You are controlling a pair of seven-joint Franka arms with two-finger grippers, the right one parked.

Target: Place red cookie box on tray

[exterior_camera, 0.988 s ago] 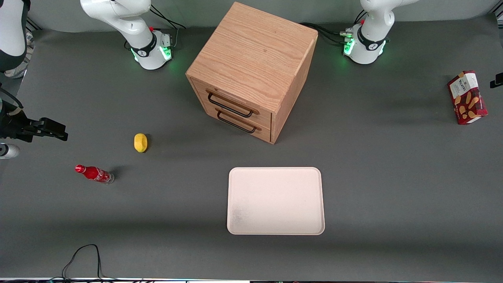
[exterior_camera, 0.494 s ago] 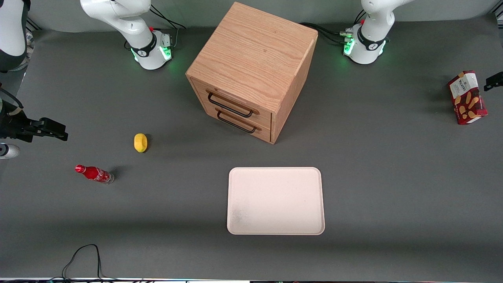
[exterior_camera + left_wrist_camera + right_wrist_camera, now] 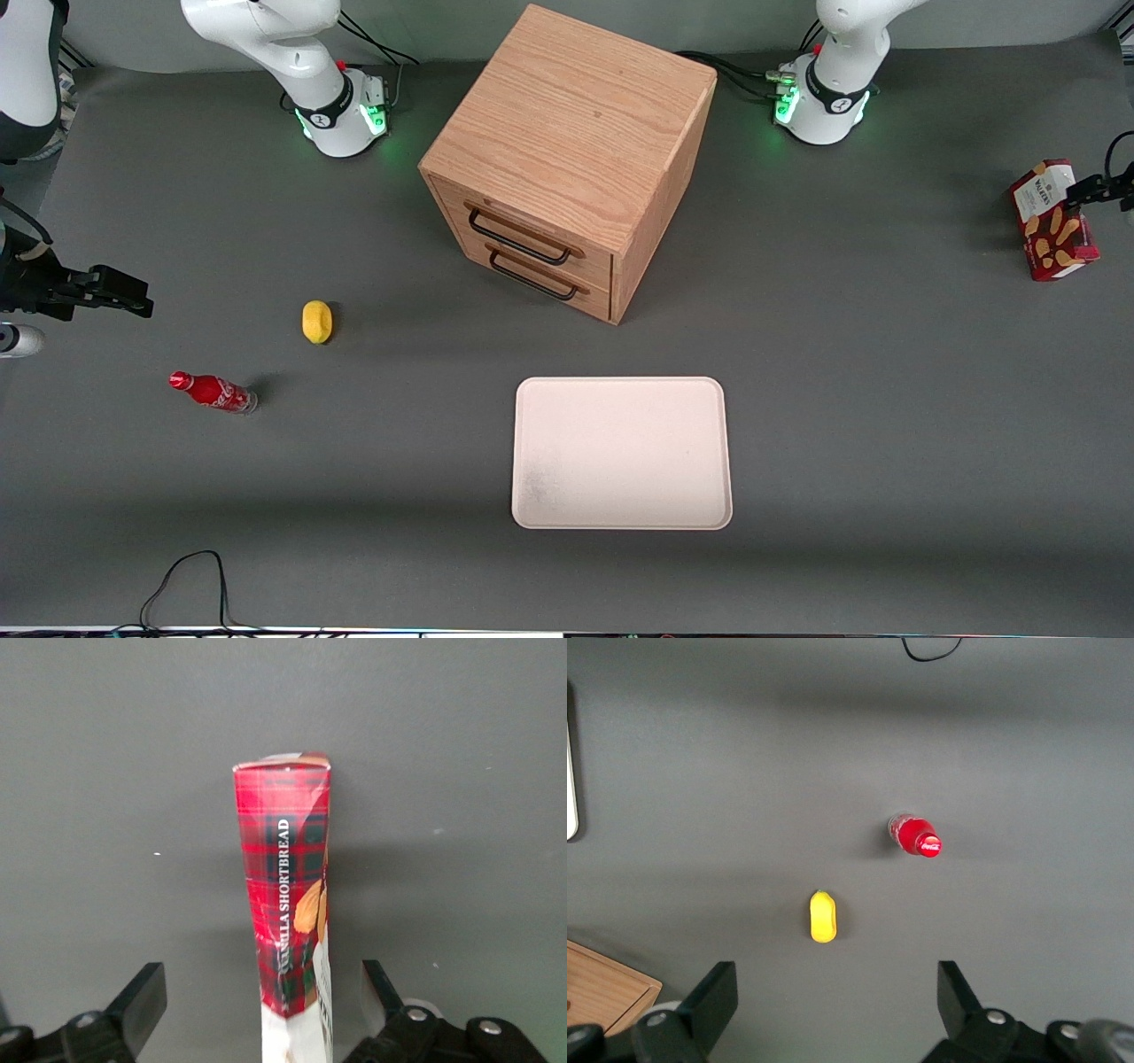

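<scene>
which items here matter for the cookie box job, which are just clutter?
Job:
red cookie box, standing toward the working arm's end
tray, bare
claw, open, fingers either side of the box

Clutter:
wooden drawer cabinet
lemon
red soda bottle

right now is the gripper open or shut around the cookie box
Open: the gripper has its fingers spread either side of the red cookie box, not touching it.

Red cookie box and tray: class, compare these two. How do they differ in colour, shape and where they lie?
The red cookie box is dark-red tartan with cookie pictures; the tray is plain cream-white. The box is a slim carton standing on a narrow side; the tray lies flat and is much larger. The box sits at the working arm's end of the table, with the open gripper straddling it; the tray lies nearer the front camera than the cabinet. Both are rectangular.
</scene>
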